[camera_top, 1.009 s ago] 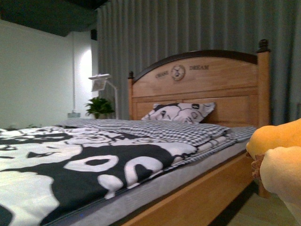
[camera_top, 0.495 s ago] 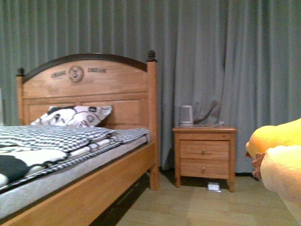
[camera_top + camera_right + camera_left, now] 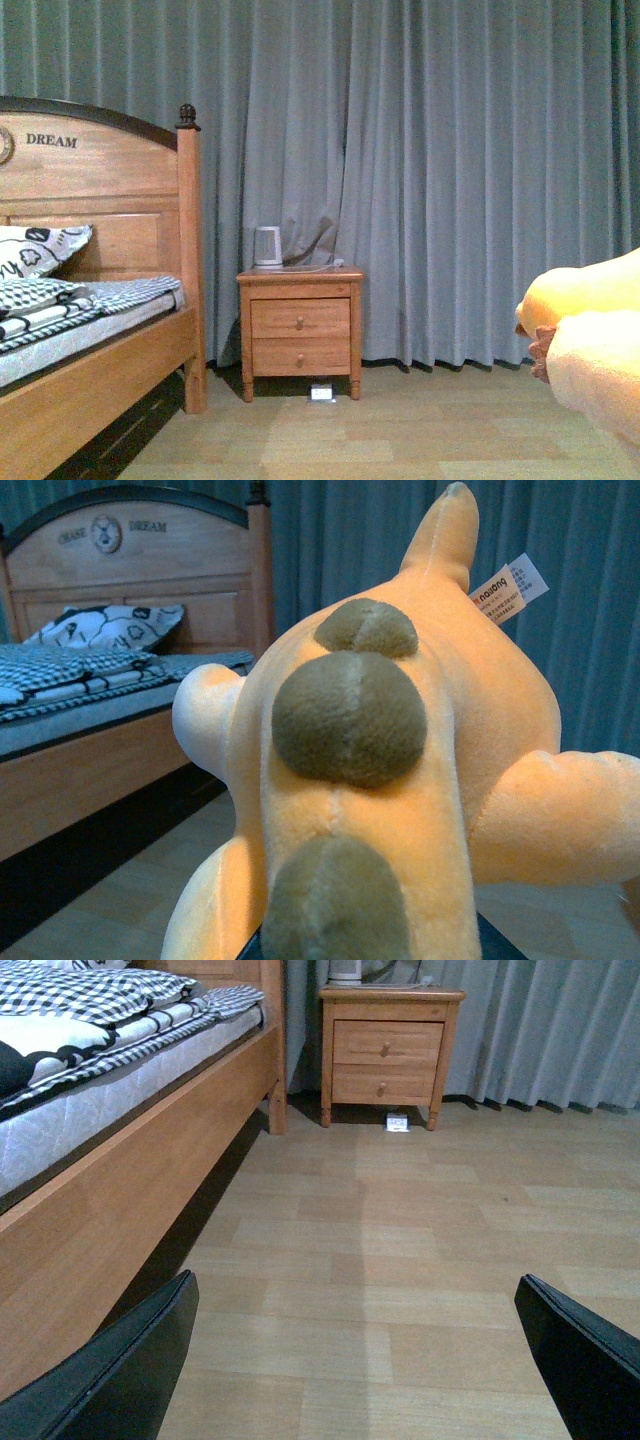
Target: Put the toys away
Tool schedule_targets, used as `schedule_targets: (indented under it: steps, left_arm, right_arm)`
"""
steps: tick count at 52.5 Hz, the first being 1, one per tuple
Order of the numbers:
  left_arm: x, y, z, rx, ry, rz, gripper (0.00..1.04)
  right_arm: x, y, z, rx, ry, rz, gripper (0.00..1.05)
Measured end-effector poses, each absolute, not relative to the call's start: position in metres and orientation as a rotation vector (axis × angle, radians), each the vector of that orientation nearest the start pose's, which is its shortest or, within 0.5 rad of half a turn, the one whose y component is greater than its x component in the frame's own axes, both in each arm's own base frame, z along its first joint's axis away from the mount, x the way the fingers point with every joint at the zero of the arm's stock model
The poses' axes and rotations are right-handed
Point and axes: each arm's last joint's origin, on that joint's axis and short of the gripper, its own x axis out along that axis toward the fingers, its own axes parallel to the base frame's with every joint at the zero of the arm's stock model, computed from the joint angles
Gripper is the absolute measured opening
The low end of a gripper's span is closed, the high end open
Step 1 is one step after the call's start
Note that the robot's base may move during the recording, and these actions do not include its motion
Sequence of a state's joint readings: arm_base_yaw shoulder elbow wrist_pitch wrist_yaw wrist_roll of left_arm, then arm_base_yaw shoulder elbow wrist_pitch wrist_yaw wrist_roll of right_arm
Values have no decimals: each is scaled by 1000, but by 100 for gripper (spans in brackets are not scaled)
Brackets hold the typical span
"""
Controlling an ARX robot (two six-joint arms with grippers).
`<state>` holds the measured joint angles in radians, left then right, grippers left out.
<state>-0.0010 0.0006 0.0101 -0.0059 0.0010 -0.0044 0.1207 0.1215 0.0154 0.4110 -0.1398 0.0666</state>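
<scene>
Sees only part of the plush toy (image 3: 380,780), cropped at the front view's edge, nearer than the nightstand (image 3: 298,325) and to its right, clear of the floor (image 3: 400,1260). Cannot tell the right claw's opening: hidden by the toy. Finds the left claw (image 3: 355,1285) spread wide, black fingers (image 3: 120,1370) gripping and touching nothing, well short of the nightstand. Records fuzzy orange-yellow fabric, rounded brown patches, a printed tag (image 3: 508,590). Notes pale plank flooring, a wooden bed (image 3: 100,260) left of the nightstand, a white device (image 3: 267,246) on it, pleated grey curtain (image 3: 450,180) behind.
</scene>
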Motion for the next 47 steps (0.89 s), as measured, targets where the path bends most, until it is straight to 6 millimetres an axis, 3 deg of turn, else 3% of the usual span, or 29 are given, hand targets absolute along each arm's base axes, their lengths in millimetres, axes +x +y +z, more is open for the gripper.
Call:
schedule_targets:
  steps: [47]
  left_arm:
    - [97, 0, 166, -4, -4, -2, 98]
  right_arm:
    - [99, 16, 198, 63, -297, 267, 7]
